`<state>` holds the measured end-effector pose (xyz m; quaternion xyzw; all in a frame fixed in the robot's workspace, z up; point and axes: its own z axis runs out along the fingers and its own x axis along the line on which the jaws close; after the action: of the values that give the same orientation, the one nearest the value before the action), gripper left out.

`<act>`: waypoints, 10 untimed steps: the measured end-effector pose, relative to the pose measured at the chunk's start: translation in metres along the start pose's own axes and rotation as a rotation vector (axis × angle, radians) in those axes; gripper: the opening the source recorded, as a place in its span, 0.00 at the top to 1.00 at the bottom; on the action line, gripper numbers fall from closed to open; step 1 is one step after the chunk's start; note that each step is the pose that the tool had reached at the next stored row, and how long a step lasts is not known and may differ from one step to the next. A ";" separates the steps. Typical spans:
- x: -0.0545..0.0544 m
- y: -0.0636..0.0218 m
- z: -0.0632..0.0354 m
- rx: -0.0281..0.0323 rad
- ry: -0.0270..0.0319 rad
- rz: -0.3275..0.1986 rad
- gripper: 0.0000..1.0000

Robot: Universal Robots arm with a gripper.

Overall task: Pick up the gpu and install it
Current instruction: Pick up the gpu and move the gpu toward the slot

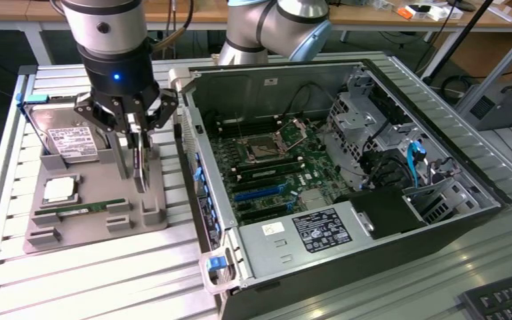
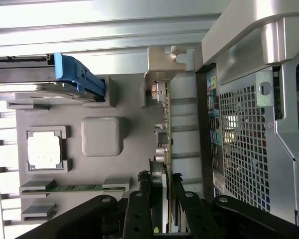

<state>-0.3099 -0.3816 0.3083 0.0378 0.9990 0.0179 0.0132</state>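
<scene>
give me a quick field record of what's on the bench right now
jaws: closed on the graphics card's top edge
graphics card: upright on edge at the tray, unclear if lifted
tray: also holds hard drive, processor, memory stick
computer case: open, on the exterior view's right of the tray
motherboard: blue slots hold no card

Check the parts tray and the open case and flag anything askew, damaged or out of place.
Nothing stands out. The gpu stands upright on edge in the gripper at the grey tray. The hard drive, CPU and RAM stick sit squarely in their recesses, and the open case shows no visible damage.
</scene>
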 end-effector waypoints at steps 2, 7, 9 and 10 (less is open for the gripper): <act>0.000 0.0000 -0.0012 0.0001 0.0000 0.000 0.73; 0.000 0.0001 -0.0037 0.0001 0.0001 0.000 0.73; 0.000 0.0002 -0.0047 0.0000 0.0000 0.000 0.73; 0.000 0.0002 -0.0051 0.0000 0.0000 0.000 0.73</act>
<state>-0.3099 -0.3816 0.3134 0.0378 0.9990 0.0179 0.0132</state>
